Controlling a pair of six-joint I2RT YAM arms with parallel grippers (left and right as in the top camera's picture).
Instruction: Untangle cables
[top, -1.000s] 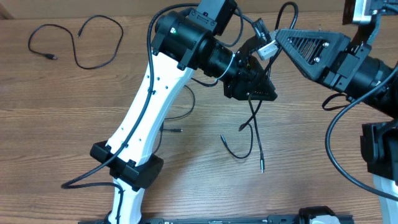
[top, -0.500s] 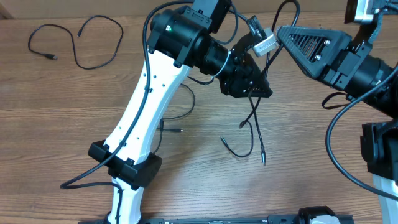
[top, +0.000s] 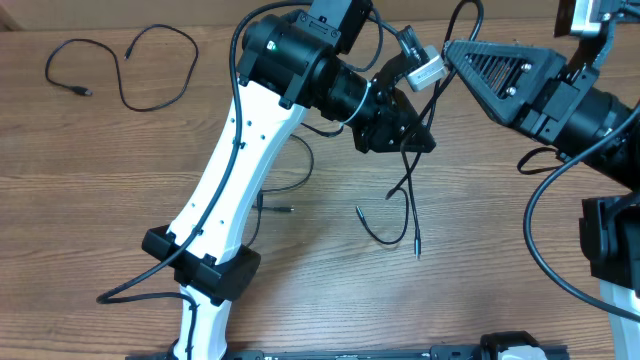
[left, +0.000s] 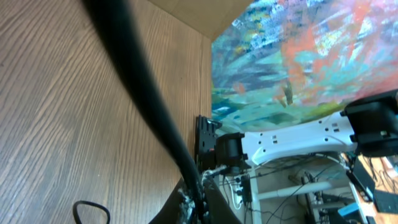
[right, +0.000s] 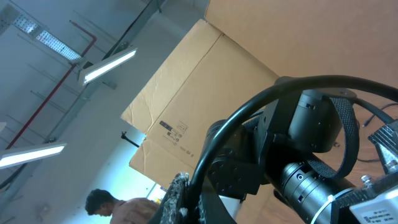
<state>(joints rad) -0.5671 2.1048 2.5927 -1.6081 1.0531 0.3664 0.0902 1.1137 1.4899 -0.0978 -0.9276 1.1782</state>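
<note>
No writing can be read in any of the three views.

The clearest print is in the right wrist view. A small block of dark stamped marks (right: 171, 132) stands on the tan face of a cardboard box (right: 205, 81), just off the frame's centre toward eight o'clock. It looks like a short dark bar, a couple of little square symbols and a few lines of characters, but all are too small and too slanted to make out. In the left wrist view, the painted panel (left: 311, 62) at two o'clock carries only strokes of blue, green and orange.
</note>
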